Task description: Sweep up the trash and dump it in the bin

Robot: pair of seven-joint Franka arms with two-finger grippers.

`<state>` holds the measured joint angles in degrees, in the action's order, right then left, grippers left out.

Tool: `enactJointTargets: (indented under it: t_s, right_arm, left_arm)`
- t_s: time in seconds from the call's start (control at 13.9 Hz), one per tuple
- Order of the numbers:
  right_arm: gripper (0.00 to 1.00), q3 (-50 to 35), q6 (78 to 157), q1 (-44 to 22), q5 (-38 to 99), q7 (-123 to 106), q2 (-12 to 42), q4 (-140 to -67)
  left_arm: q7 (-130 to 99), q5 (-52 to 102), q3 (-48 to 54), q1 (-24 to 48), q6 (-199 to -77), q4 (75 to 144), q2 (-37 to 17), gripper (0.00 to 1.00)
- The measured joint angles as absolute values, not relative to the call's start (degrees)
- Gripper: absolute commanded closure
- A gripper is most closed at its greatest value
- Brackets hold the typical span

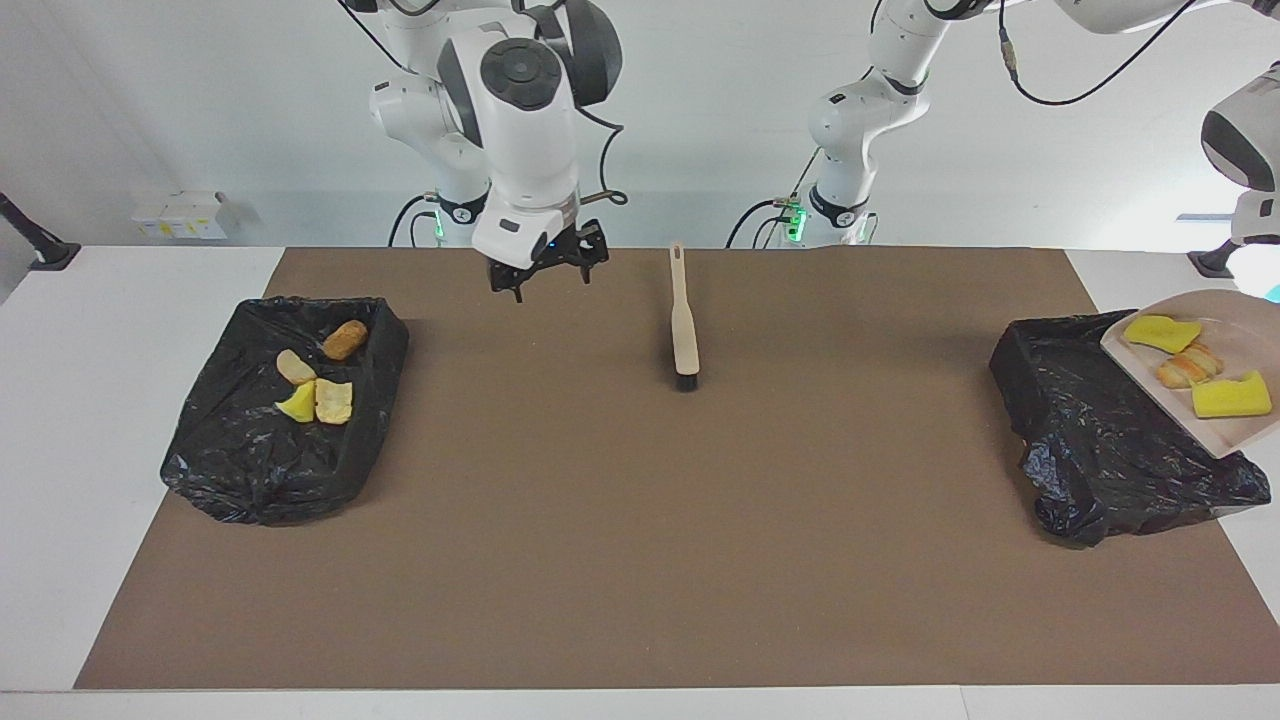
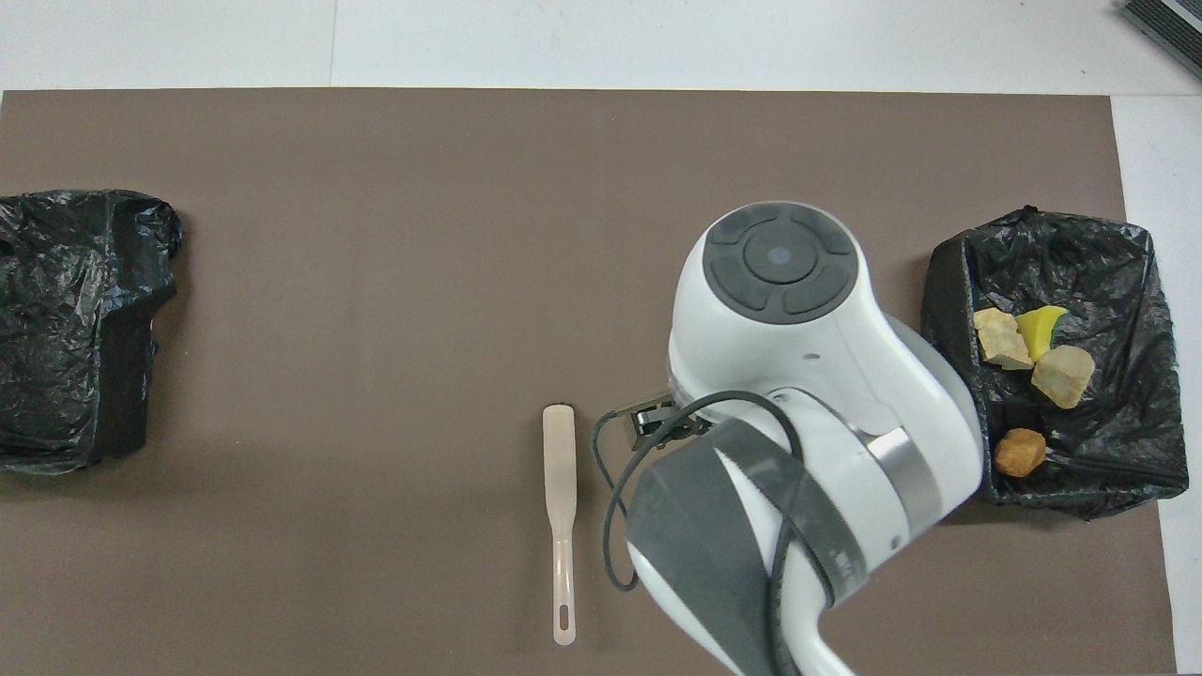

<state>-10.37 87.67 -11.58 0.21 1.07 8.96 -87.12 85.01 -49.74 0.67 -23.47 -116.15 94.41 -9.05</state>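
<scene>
Black-lined bin [image 1: 270, 440] with four scraps [image 1: 316, 385]; right tool [image 1: 548, 272] apart, left tool unseen

The middle of the brown-matted counter [image 1: 620, 520] is left open, interrupted only by the beige long-handled brush [image 1: 684, 322] laid flat near the robots' edge. Each end is blocked by a black plastic-lined bin [image 1: 285, 410] [image 1: 1110, 440]. Room above the mat beside the brush is taken by the raised right gripper [image 1: 548, 272], and the air over the other bin's outer edge by the tilted beige dustpan [image 1: 1215, 375].
</scene>
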Motion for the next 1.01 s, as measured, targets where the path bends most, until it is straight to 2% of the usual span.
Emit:
enactJointTargets:
  t_s: [0.14,0.43,0.79,1.01]
  right_arm:
    - [0.00,-9.4,87.5,-8.5,-0.6,-4.2,9.0,-85.8]
    - [0.00,-6.2,87.5,-6.8,-3.8,-7.9,8.9,-83.7]
    - [0.00,-0.1,87.5,-4.5,-6.3,-10.4,8.4,-81.7]
    - [0.00,1.8,87.7,-0.8,-6.3,-10.9,7.9,-81.4]
  left_arm:
    - [83.1,-53.3,0.7,-23.4,-116.2,95.2,-8.7,1.00]
    - [80.7,-57.9,0.7,-23.2,-116.2,95.7,-8.0,1.00]
    - [70.9,-70.2,0.9,-16.4,-115.7,95.7,-7.5,1.00]
    - [70.1,-71.2,0.4,-16.1,-115.1,95.7,-7.3,1.00]
